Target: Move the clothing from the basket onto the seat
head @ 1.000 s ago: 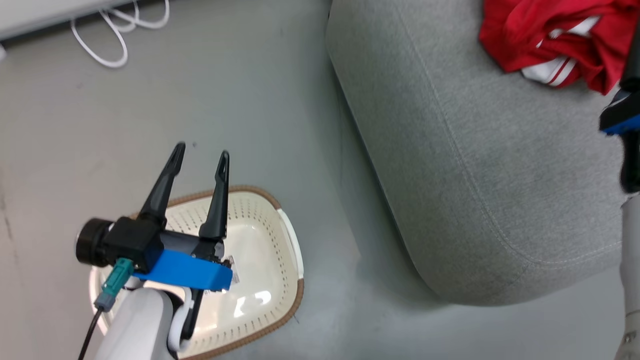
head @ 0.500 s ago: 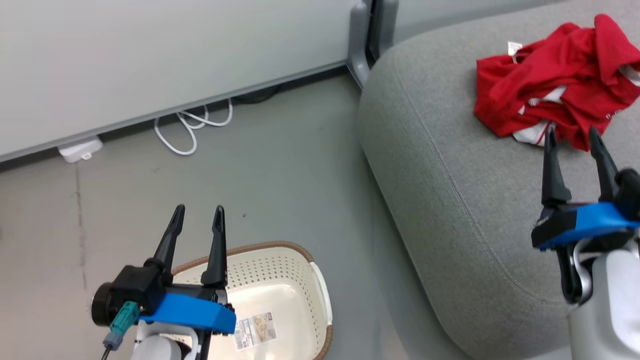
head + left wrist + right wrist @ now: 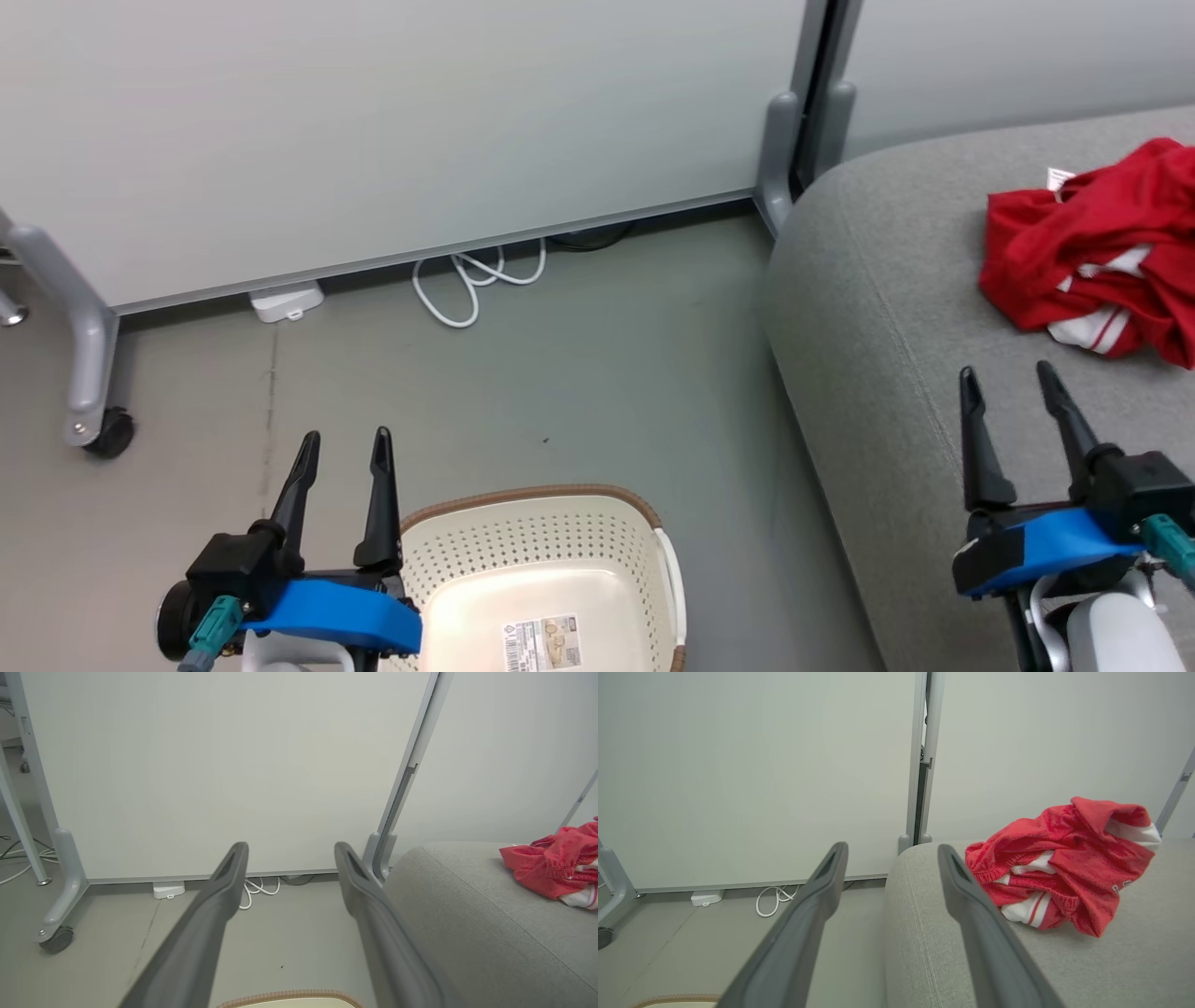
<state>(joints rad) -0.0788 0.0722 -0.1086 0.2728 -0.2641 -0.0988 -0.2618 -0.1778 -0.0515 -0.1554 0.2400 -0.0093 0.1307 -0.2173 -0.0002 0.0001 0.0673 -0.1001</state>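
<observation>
1. The left gripper (image 3: 345, 434) hangs beside the basket (image 3: 560, 546) with its two fingers spread wide and nothing between them. The part of the basket floor I can see carries a printed label (image 3: 546, 639). I see no red fabric there, and the near part of the basket is cut off by the frame.

2. The clothing (image 3: 1074, 243) lies bunched on the seat (image 3: 887, 373), well in from the cushion's rounded left edge. I judge the transfer to be complete or nearly so.

3. Handling: I expect the fabric to be light, limp and not fragile. It will drape and trail when lifted, and the woven upholstery should keep it from sliding. If repositioning is required, I would take a raised fold or the gathered hem at the near left of the pile, as seen in the right wrist view. A pinch on one layer may drag the second garment along.

4. The right gripper (image 3: 1005, 371) hovers over the seat, near the pile but apart from it. Its fingers are spread wide and hold nothing.

5. Clearances:
   - A wheeled partition foot (image 3: 93, 411) stands at the far left.
   - A white cable (image 3: 476, 280) loops at the base of the partition (image 3: 373, 121). Both are well apart from the basket.
   - Bare floor (image 3: 579, 373) separates the basket from the seat.
   - Open cushion lies between the right gripper and the pile.
</observation>
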